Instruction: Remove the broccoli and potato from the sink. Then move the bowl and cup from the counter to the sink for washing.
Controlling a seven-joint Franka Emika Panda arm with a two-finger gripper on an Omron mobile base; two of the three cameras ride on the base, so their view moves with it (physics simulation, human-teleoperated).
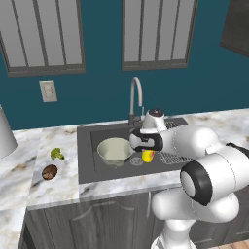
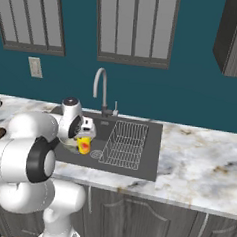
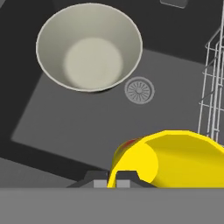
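Observation:
My gripper (image 3: 112, 177) is shut on the rim of the bright yellow cup (image 3: 175, 157), which it holds tilted in the air above the dark grey sink (image 1: 87, 165). From the base views the cup (image 1: 148, 155) (image 2: 84, 146) hangs just under the hand. The cream bowl (image 1: 115, 150) (image 3: 89, 48) stands upright on the sink floor, left of the cup. On the marble counter (image 1: 53, 187) left of the sink lie the yellow-green broccoli (image 1: 57, 154) and, nearer the front edge, the brown potato (image 1: 49, 171).
A wire rack (image 2: 125, 143) (image 3: 212, 92) fills the right half of the basin. The curved chrome faucet (image 1: 136, 95) rises behind the sink. Open marble counter (image 2: 202, 161) stretches to the right.

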